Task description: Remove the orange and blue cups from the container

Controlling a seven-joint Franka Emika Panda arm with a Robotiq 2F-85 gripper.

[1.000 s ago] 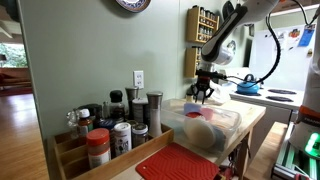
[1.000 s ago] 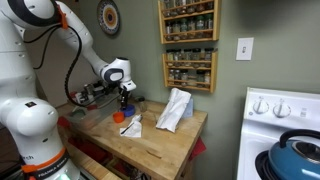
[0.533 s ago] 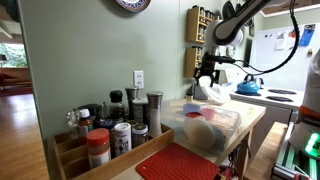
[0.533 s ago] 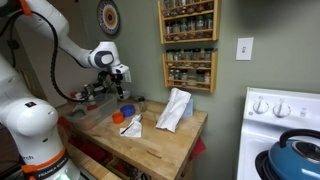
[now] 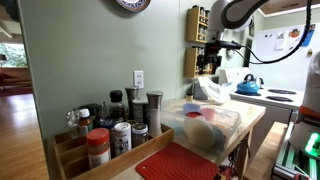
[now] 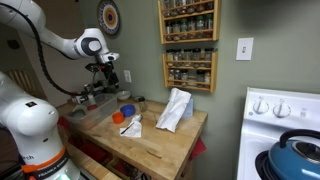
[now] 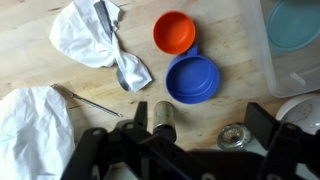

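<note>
The orange cup [image 7: 174, 32] and the blue cup [image 7: 192, 78] stand side by side, touching, on the wooden table, outside the clear container [image 7: 262, 50]. In an exterior view the orange cup [image 6: 118, 117] and blue cup [image 6: 127, 110] sit near the table's left part. My gripper [image 7: 203, 125] hangs open and empty well above them; in both exterior views it [image 6: 105, 75] [image 5: 208, 62] is raised clear of the table. The container [image 5: 222, 128] holds a teal item and other things.
A crumpled white cloth [image 7: 92, 35] with a spoon [image 7: 122, 62] lies beside the cups, and another white sheet [image 7: 30, 125] lies farther back. A small bottle [image 7: 163, 115] and metal lid [image 7: 233, 135] sit below the gripper. Spice bottles [image 5: 110, 128], a wall spice rack [image 6: 188, 45] and a kettle [image 6: 295, 155] surround the table.
The gripper has opened wide and risen away from the cups, swinging up and back from the table. Both cups stay on the table.
</note>
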